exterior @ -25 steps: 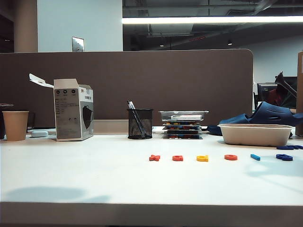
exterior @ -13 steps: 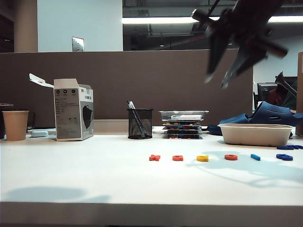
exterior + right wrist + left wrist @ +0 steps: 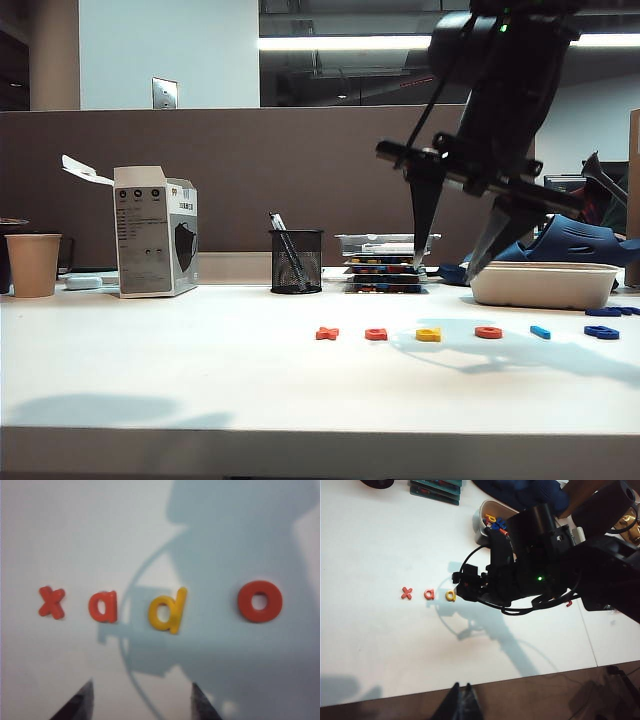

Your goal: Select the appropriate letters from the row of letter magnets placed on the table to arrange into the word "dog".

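R gripper (image 3: pixel 450 268) is hanging above yellow "d" (image 3: pixel 168 610) on table (image 3: pixel 200 370), fingers (image 3: pixel 80 702) apart, holding nothing; "o" (image 3: pixel 260 601) beside "d". L gripper (image 3: pixel 460 705) is sitting off table edge, fingers together.

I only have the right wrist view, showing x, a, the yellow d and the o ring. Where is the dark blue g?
Observer: In the exterior view the dark blue g lies at the row's right end, past the o and the light blue bar.
Operator: How high is the right tool?
Observer: The right tool hangs open, well clear of the table, roughly above the yellow d.
Operator: And the left tool?
Observer: The left wrist view shows the left tool beyond the table's front edge, away from the letters.
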